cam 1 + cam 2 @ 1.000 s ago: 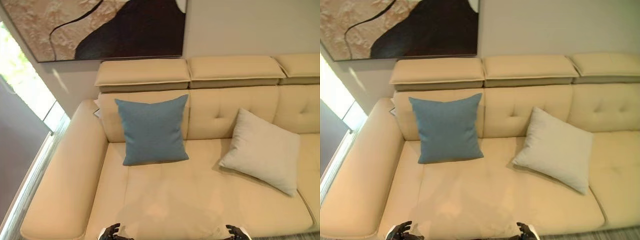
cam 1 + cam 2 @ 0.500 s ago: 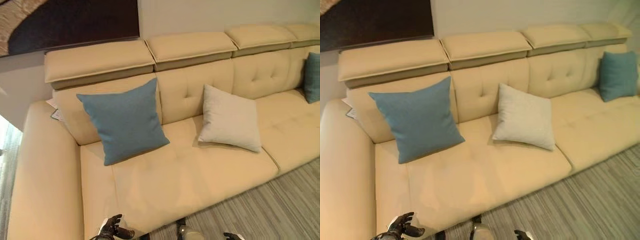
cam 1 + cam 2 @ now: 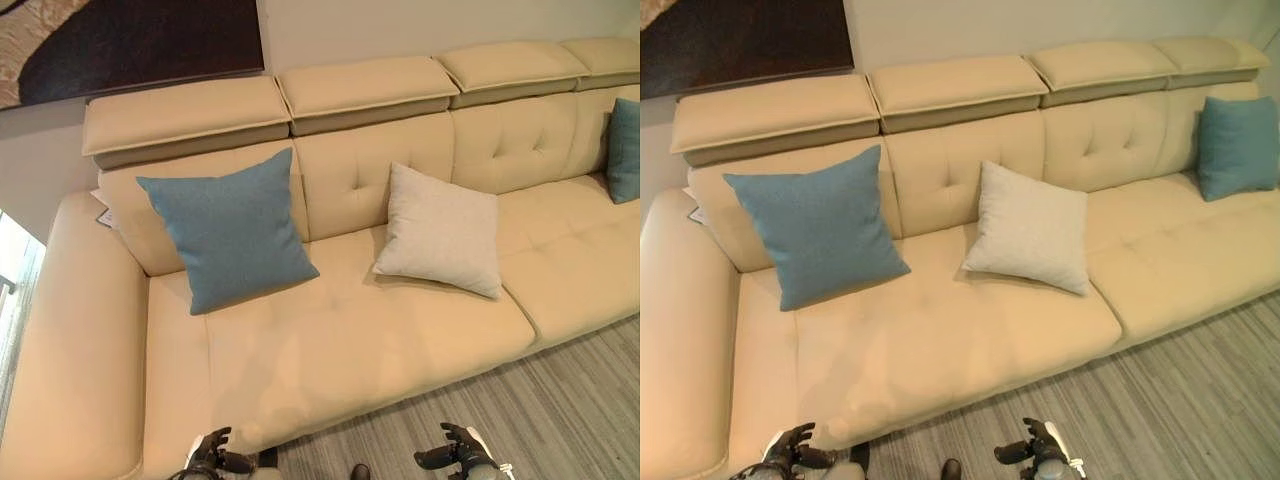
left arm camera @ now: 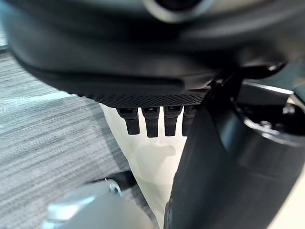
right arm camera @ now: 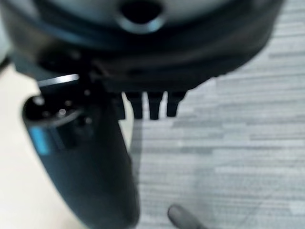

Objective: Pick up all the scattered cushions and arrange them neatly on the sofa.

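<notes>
At the six o'clock edge of the head views, the robot's left hand [image 3: 208,455] hangs low at about seven o'clock, just off the front edge of the seat, and its right hand [image 3: 455,449] hangs at about five o'clock over the grey striped carpet floor [image 3: 560,400]. Both dark hands are empty, fingers relaxed and loosely spread; the wrist views show the left hand's fingers [image 4: 151,125] and the right hand's fingers [image 5: 153,106] hanging straight with nothing between them.

Past the hands lies the long cream leather sofa [image 3: 330,360], smooth and softly padded, with a tufted back and flat headrest blocks along the top. Three cushions already sit on it: a square blue woven cushion [image 3: 228,230] at ten o'clock, propped against the backrest near the rounded armrest; a square pale grey fabric cushion [image 3: 440,232] at one o'clock, leaning a little slack and angled; and a second blue cushion [image 3: 1236,146] at two o'clock, well apart, upright against the far back.

No cushion lies on the visible floor, so the step in hand looks like searching or checking. To do it well, scan along the carpet for strays. If straightening the grey one, grasp it by a soft corner with a broad, gentle hold, since such filling sags.
</notes>
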Controlling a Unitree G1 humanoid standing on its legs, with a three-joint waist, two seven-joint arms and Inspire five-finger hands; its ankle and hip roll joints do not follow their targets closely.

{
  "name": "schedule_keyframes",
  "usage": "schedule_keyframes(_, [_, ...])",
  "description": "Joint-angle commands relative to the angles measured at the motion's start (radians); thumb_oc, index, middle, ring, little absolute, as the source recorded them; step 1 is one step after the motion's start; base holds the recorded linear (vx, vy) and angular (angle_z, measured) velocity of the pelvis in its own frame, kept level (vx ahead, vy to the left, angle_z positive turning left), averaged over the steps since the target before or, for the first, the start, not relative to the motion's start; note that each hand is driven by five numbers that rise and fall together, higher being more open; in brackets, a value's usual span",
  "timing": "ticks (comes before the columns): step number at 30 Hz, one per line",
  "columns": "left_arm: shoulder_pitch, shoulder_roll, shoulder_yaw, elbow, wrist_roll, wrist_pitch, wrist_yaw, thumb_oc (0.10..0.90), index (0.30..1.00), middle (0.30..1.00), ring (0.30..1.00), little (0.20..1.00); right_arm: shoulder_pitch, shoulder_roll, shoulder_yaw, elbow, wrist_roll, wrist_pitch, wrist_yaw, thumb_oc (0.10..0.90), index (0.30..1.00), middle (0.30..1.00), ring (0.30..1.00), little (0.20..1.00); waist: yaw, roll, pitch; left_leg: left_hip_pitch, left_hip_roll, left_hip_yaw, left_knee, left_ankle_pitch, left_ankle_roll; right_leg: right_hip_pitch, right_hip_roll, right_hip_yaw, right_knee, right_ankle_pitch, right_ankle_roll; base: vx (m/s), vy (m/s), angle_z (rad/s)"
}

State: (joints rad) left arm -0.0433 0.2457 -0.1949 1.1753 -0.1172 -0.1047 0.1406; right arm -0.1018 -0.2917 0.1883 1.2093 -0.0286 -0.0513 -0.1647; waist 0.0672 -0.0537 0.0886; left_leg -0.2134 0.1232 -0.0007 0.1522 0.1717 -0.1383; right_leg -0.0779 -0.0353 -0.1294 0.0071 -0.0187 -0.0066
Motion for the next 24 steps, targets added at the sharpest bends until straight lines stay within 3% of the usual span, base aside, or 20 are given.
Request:
schedule_keyframes(1, [-0.047, 0.001, 0.008, 0.012, -0.001, -0.025, 0.002, 0.800, 0.900, 0.900, 0.900, 0.900, -0.014, -0.032, 0.022, 0.001, 0.016, -0.021, -0.041, 0.800, 0.900, 0.900, 0.900, 0.900, -0.035, -0.031, 0.016, -0.025, -0.136, -0.024, -0.008, -0.167, 0.082, 0.035, -0.042, -0.023, 0.008, -0.014, 0.103, -0.18, -0.048, 0.00])
schedule_keyframes(5, [-0.033, -0.019, 0.023, 0.017, -0.023, -0.026, -0.006, 0.800, 0.900, 0.900, 0.900, 0.900, 0.013, -0.031, 0.001, 0.015, 0.023, -0.025, -0.039, 0.800, 0.900, 0.900, 0.900, 0.900, -0.054, -0.034, -0.007, 0.048, -0.204, -0.078, -0.010, -0.254, 0.107, 0.010, -0.029, 0.014, -0.015, 0.023, 0.105, -0.09, -0.003, -0.13])
schedule_keyframes(9, [-0.030, -0.028, 0.008, 0.032, -0.001, -0.015, -0.006, 0.800, 0.900, 0.900, 0.900, 0.900, 0.031, -0.023, -0.010, 0.039, 0.023, -0.019, -0.044, 0.800, 0.900, 0.900, 0.900, 0.900, -0.068, -0.020, -0.018, 0.079, -0.219, -0.104, -0.056, -0.252, 0.123, -0.018, -0.016, 0.042, -0.004, 0.041, 0.115, -0.05, 0.060, -0.48])
schedule_keyframes(12, [-0.027, -0.023, 0.012, 0.043, 0.010, -0.009, -0.009, 0.800, 0.900, 0.900, 0.900, 0.900, 0.029, -0.014, -0.008, 0.048, 0.022, -0.015, -0.044, 0.800, 0.900, 0.900, 0.900, 0.900, -0.064, -0.013, -0.017, 0.095, -0.208, -0.091, -0.095, -0.241, 0.134, -0.051, -0.014, 0.041, 0.041, 0.037, 0.126, -0.08, 0.073, -0.46])
schedule_keyframes(17, [-0.022, -0.005, 0.022, 0.060, 0.028, -0.004, -0.006, 0.800, 0.900, 0.900, 0.900, 0.900, 0.018, -0.005, 0.005, 0.038, 0.019, -0.015, -0.042, 0.800, 0.900, 0.900, 0.900, 0.900, -0.044, -0.009, -0.003, 0.124, -0.176, -0.043, -0.135, -0.226, 0.144, -0.092, -0.046, -0.033, 0.130, 0.035, 0.145, -0.03, 0.006, -0.76])
schedule_keyframes(21, [-0.026, 0.003, 0.033, 0.063, 0.033, 0.000, -0.004, 0.800, 0.900, 0.900, 0.900, 0.900, -0.004, -0.006, 0.017, 0.020, 0.008, -0.011, -0.046, 0.800, 0.900, 0.900, 0.900, 0.900, -0.024, -0.003, -0.007, 0.165, -0.132, 0.011, -0.195, -0.212, 0.132, -0.098, -0.112, -0.144, 0.069, 0.079, 0.155, 0.02, -0.160, -0.66])
schedule_keyframes(24, [-0.037, 0.006, 0.025, 0.067, 0.034, -0.003, 0.000, 0.800, 0.900, 0.900, 0.900, 0.900, -0.013, -0.007, 0.018, 0.012, 0.013, -0.008, -0.045, 0.800, 0.900, 0.900, 0.900, 0.900, -0.032, -0.001, 0.000, 0.183, -0.116, 0.019, -0.196, -0.219, 0.121, -0.108, -0.130, -0.146, 0.043, 0.099, 0.165, 0.10, -0.233, -0.42])
